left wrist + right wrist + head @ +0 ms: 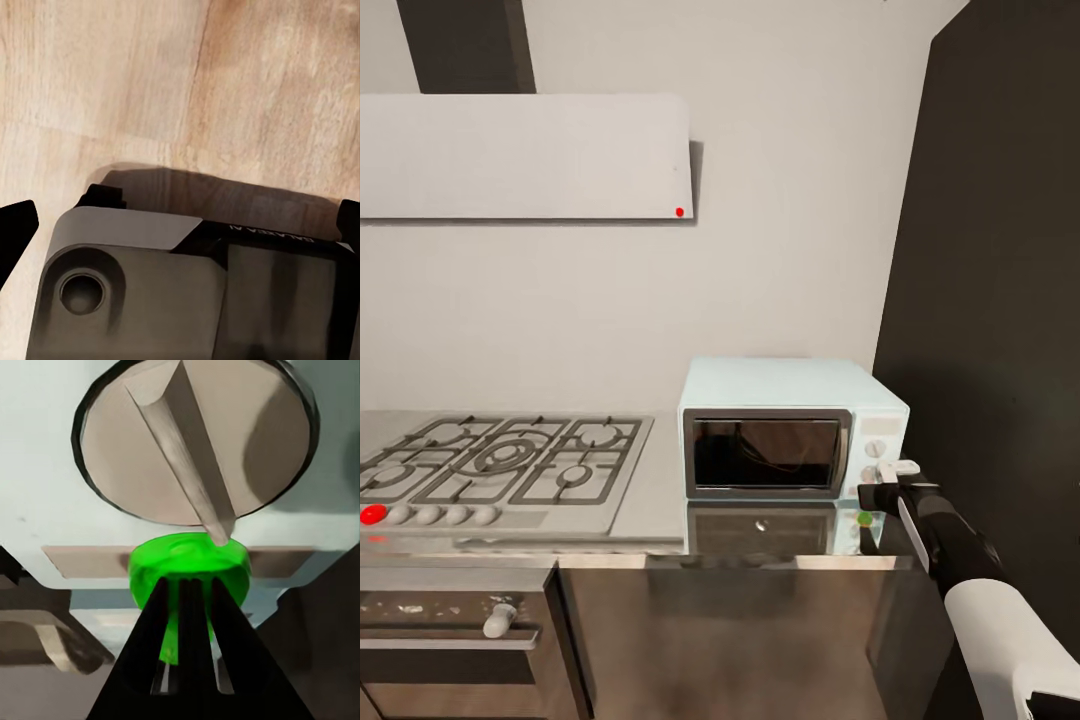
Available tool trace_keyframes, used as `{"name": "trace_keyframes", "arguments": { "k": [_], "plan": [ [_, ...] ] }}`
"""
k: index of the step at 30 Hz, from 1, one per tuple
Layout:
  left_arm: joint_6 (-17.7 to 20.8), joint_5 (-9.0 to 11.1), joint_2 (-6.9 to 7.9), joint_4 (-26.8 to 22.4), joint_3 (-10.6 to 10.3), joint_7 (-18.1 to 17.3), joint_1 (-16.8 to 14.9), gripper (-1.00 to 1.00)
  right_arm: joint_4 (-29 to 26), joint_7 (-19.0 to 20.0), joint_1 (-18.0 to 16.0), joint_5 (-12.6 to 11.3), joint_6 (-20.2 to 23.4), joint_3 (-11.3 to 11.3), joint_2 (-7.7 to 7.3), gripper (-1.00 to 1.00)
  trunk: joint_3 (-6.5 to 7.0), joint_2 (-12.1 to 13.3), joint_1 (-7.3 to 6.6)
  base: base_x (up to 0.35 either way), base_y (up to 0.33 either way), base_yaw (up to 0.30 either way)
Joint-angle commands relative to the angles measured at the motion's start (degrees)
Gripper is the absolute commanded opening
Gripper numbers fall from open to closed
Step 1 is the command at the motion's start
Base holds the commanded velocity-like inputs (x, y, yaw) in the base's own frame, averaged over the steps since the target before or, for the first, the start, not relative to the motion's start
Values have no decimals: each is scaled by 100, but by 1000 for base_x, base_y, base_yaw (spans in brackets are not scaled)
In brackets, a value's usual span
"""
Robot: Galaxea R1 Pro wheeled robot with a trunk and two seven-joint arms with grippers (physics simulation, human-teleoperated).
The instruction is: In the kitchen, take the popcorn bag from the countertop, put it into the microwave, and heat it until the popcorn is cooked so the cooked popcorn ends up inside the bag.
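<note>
Head high; right wrist against microwave (790, 432)

— Any room around the microwave (792, 427)?

— Little at three o'clock: the dark tall panel (1000, 300) stands just beside it. At nine o'clock a bare strip of countertop (655, 485) separates it from the gas hob (500, 465).

— And in front?

— The right gripper (887, 478) sits at the knob panel, its closed fingertips against the green button (187, 570) below the dial (191, 439).
</note>
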Motion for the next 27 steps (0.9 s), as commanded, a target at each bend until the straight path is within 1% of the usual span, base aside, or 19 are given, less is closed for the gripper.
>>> {"name": "trace_keyframes", "arguments": {
  "k": [1,3,5,24,27],
  "plan": [
    [-20,44,-3,7,-52,12,-7,100,-17,48,1,29,-249,-16,6,-100,-8,-1,59,0,0,0],
    [-20,40,-4,5,-52,12,-8,100,-16,53,0,28,-249,-17,7,-100,-8,-1,59,-65,0,0],
    [-19,43,-11,5,-52,12,-7,100,-16,52,0,30,-249,-17,6,-100,-8,-1,59,-256,0,0],
    [-20,27,-29,8,-56,12,-5,100,-51,87,1,64,-233,-5,16,-100,-8,-1,59,-342,0,0],
    [-20,27,-26,8,-52,12,-5,100,-36,72,3,66,-232,4,43,-100,-8,-1,59,-345,0,0]
  ]
}}
